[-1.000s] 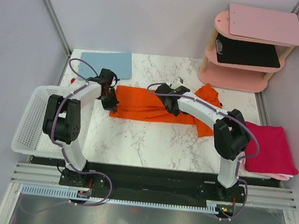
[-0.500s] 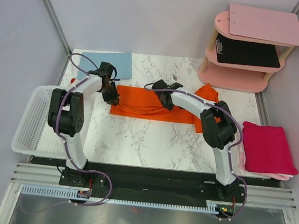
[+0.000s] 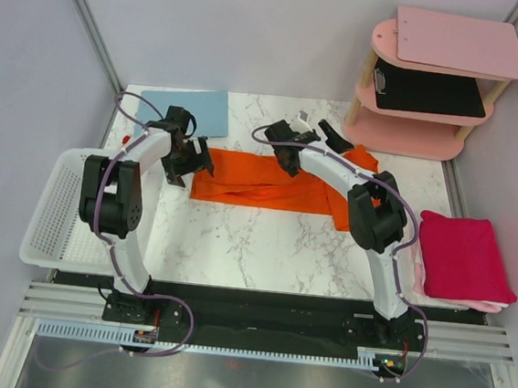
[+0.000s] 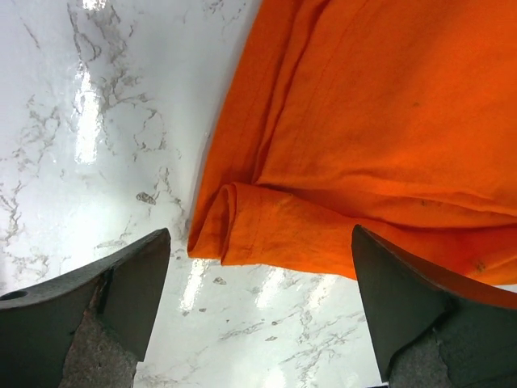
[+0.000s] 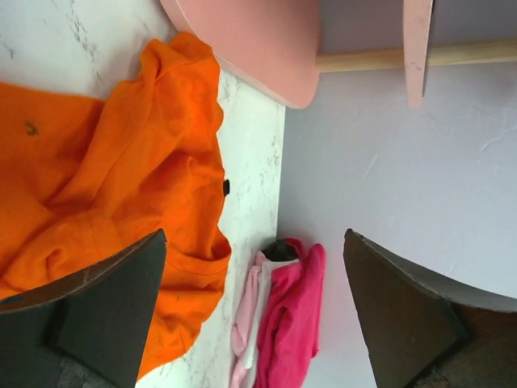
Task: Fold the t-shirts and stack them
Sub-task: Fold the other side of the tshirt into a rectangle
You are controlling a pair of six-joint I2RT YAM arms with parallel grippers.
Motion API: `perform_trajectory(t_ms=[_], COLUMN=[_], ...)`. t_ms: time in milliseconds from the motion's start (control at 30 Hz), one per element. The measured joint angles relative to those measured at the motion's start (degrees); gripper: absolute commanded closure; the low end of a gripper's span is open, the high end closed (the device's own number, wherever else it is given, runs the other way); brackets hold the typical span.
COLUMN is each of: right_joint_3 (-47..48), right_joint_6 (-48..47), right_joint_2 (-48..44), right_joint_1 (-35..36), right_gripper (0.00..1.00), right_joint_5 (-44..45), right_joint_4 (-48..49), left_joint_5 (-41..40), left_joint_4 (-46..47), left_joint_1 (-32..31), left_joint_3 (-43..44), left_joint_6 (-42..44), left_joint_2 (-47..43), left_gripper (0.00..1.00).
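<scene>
Left end effector (image 3: 192, 158) stands with jaws wide apart over the left end of the orange t-shirt (image 3: 260, 183) and grips nothing. Its wrist view shows the rolled hem lying on the worktop (image 3: 255, 239) between the spread fingers. Right end effector (image 3: 317, 131) is likewise spread and empty, above the shirt's right end near the pink shelf (image 3: 411, 135). I judge the shirt lies as a long band so that each arm can take one end for the cross fold. The magenta t-shirt (image 3: 464, 255) sits folded at the right edge, presumably as the stack's base.
</scene>
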Motion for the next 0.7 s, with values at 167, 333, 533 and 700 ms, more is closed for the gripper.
perform_trajectory(t_ms=[167, 333, 533, 700], right_joint_3=[-4.46, -16.52, -31.08, -37.22], right_joint_6=[6.40, 13.64, 18.21, 18.93], right_joint_2=[-5.68, -19.02, -28.52, -29.29], right_joint_1=[-3.58, -13.42, -22.97, -26.27], right_gripper=[0.03, 0.08, 0.19, 0.20], right_joint_5=[-12.20, -33.38, -53.42, -67.04], right_joint_4=[1.16, 2.08, 5.44, 8.52], left_joint_5=[0.11, 0.28, 0.52, 1.18], left_joint_4=[-0.24, -0.20, 0.20, 0.74], left_joint_1=[0.00, -0.39, -1.73, -2.91], left_joint_3=[-0.98, -2.43, -5.16, -5.49], left_joint_6=[0.09, 0.61, 0.68, 0.68], left_joint_2=[-4.39, -7.17, -7.17, -6.86], left_gripper=[0.00, 0.00, 0.00, 0.00])
